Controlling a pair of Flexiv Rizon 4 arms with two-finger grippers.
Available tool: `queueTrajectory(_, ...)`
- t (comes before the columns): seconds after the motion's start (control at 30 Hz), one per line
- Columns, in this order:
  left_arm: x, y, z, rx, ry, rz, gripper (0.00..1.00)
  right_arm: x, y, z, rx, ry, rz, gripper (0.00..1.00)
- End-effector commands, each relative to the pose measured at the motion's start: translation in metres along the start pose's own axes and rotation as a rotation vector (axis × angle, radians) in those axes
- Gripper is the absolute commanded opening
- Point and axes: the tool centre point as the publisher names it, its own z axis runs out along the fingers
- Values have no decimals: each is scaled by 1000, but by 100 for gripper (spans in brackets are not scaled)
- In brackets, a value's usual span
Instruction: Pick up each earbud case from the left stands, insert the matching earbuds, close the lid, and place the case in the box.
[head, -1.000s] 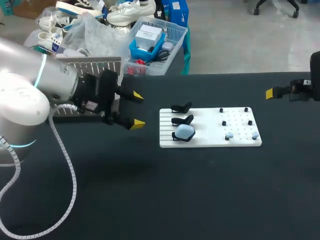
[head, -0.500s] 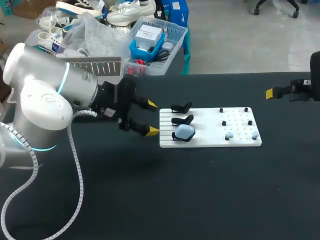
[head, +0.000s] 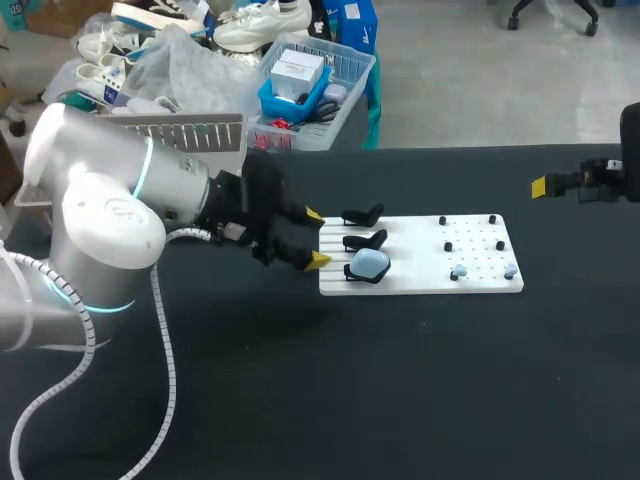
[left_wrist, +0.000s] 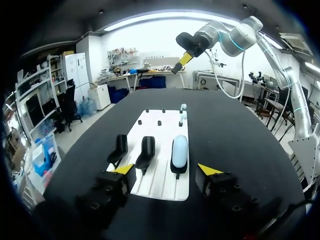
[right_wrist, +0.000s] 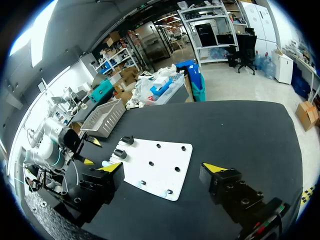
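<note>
**Left arm at the board's edge, case on its stand**

The left arm comes in from the left with its forearm running roughly level over the black table (head: 400, 380) and its wrist aimed at the white board (head: 420, 278). The left gripper (head: 316, 237) sits at the board's left edge. In the left wrist view its 2 yellow-tipped fingers are spread wide with nothing held between them (left_wrist: 167, 170).

The pale blue earbud case (head: 370, 264) rests on the nearest of 3 black stands, just ahead of that gripper. In the left wrist view the case (left_wrist: 179, 151) stands ahead of the gap, closer to 1 finger than to the other, and touches neither. The other 2 stands (head: 364, 215) (head: 366, 240) are bare.

2 pale blue earbuds (head: 459, 271) (head: 510, 269) lie on the board's right part among small black pegs (head: 448, 246).

The right arm enters at the right edge and its gripper (head: 560, 184) hangs above the table's far right side, well apart from the board. In the right wrist view the right gripper (right_wrist: 163, 168) has its fingers wide apart and empty, looking down on the board (right_wrist: 160, 157) from a distance. From the left wrist view that arm is bent at the elbow, its gripper (left_wrist: 185, 55) raised and pointing down.

A grey slotted box (head: 190, 128) stands at the table's back left, partly hidden by the left arm
</note>
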Motion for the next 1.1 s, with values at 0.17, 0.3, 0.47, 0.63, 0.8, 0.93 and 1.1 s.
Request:
queueTrajectory(0.17,1,-11,6,19,-8,15,58,-1,1,-1,6,2,1,100)
queueTrajectory(0.3,2,-15,12,30,-4,19,59,-1,1,-1,6,2,1,100)
queueTrajectory(0.47,4,-16,23,28,3,26,52,-1,1,-1,6,2,1,100)
queueTrajectory(0.63,4,-17,31,18,-3,32,49,-1,1,-1,6,2,1,100)
queueTrajectory(0.8,2,-21,35,24,-7,32,48,-1,1,-1,6,2,1,100)
queueTrajectory(0.93,1,-22,40,28,-5,29,47,-1,1,-1,6,2,1,100)
queueTrajectory(1.1,-1,-22,46,25,-8,26,46,-1,1,-1,6,2,1,100)
